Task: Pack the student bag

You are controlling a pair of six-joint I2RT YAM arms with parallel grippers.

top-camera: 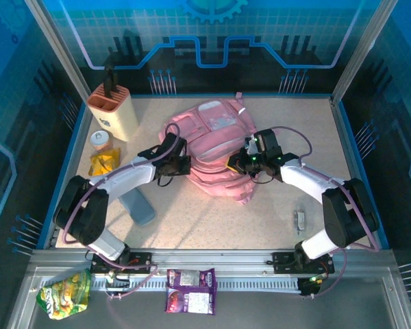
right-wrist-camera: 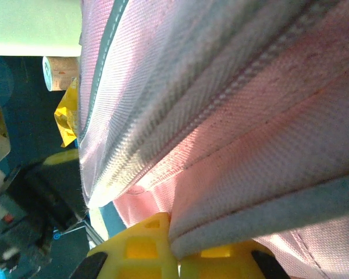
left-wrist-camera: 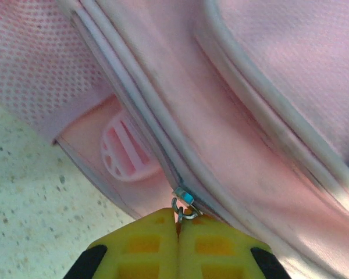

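The student bag [top-camera: 216,147], a large pink fabric backpack, lies in the middle of the table. My left gripper [top-camera: 185,164] is at its left side. Seen from the left wrist, the yellow fingers [left-wrist-camera: 145,244] are shut on the metal zipper pull [left-wrist-camera: 185,210] of the bag's zip line [left-wrist-camera: 139,110]. My right gripper [top-camera: 234,163] is at the bag's right side. The right wrist view has its yellow fingers [right-wrist-camera: 139,244] shut on a folded edge of the bag's pink fabric [right-wrist-camera: 250,192].
A peach holder [top-camera: 113,110], a small cup [top-camera: 101,140] and a yellow packet [top-camera: 103,162] stand at the back left. A blue-grey case [top-camera: 138,205] lies under the left arm. A small item [top-camera: 301,221] lies at the right. Green [top-camera: 65,293] and purple [top-camera: 190,290] snack packets rest on the front rail.
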